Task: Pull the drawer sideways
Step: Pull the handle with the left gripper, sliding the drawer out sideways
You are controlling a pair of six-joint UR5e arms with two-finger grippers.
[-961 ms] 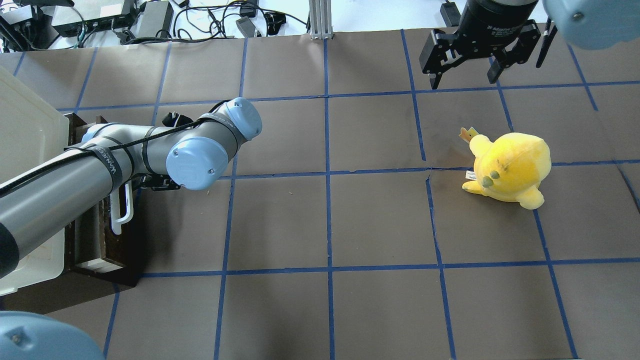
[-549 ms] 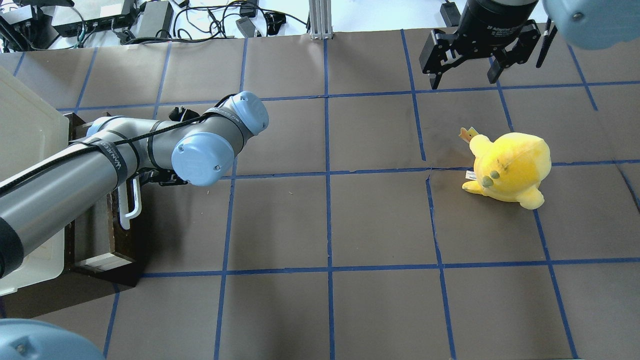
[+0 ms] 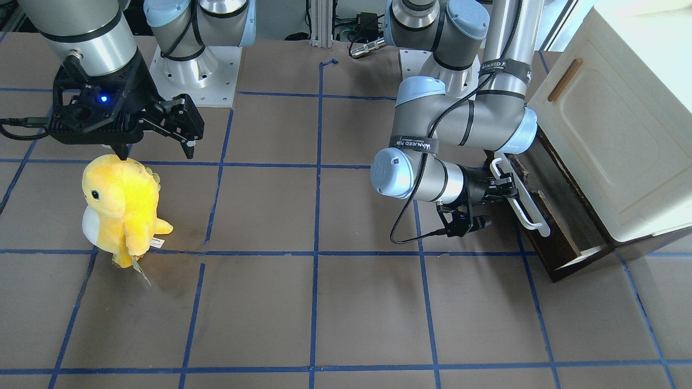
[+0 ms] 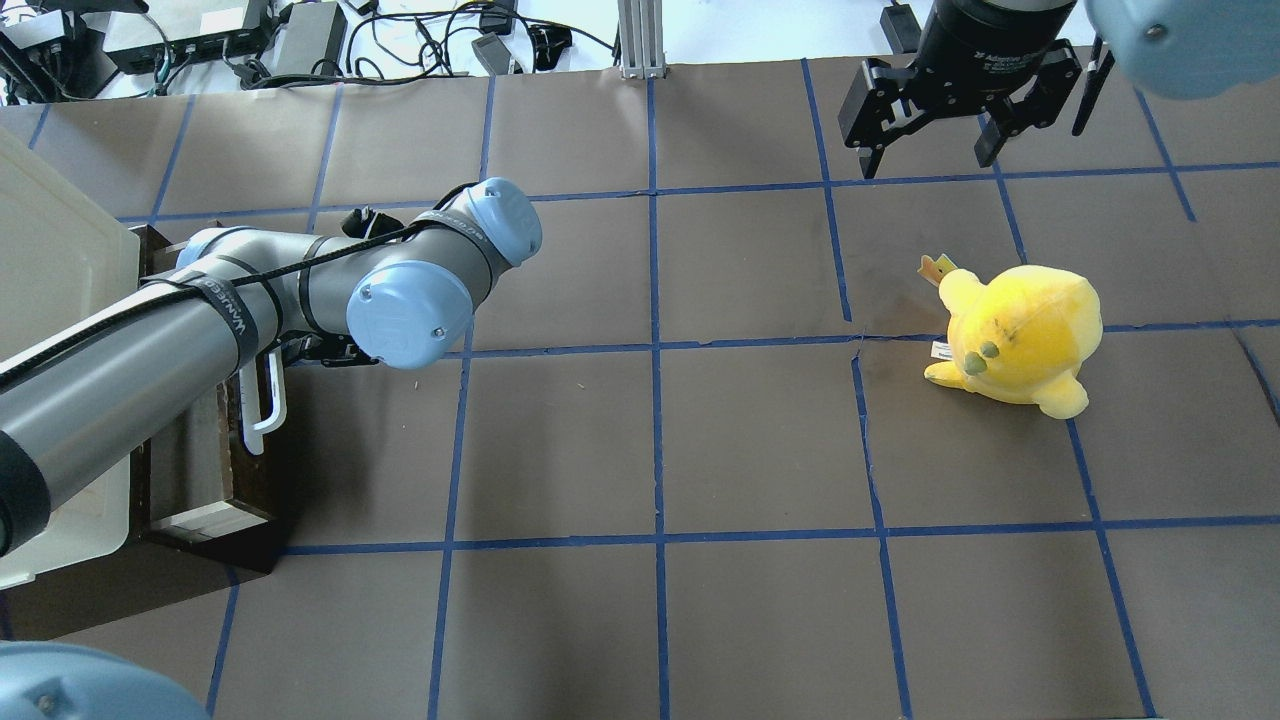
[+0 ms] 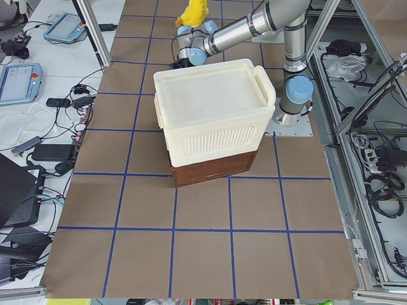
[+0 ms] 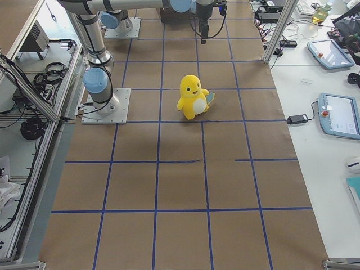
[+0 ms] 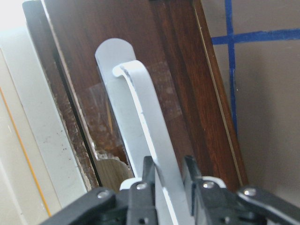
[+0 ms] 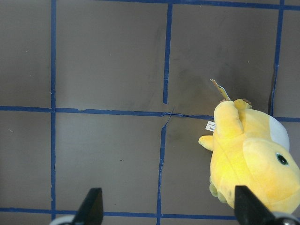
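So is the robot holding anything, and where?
Yes: the left gripper is shut on the white bar handle of the drawer, partway along the bar. The right gripper is open, holding nothing.

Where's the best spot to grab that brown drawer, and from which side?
The long white bar handle, from the drawer's front: it stands off the dark wood, leaving a gap, which is how the left hand is shut across it.

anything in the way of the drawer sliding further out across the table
Nothing visible. The left gripper is shut on the white handle of the drawer. Ahead of the drawer front the table shows only brown mat and blue tape; the yellow plush stands far off, near the open right gripper.
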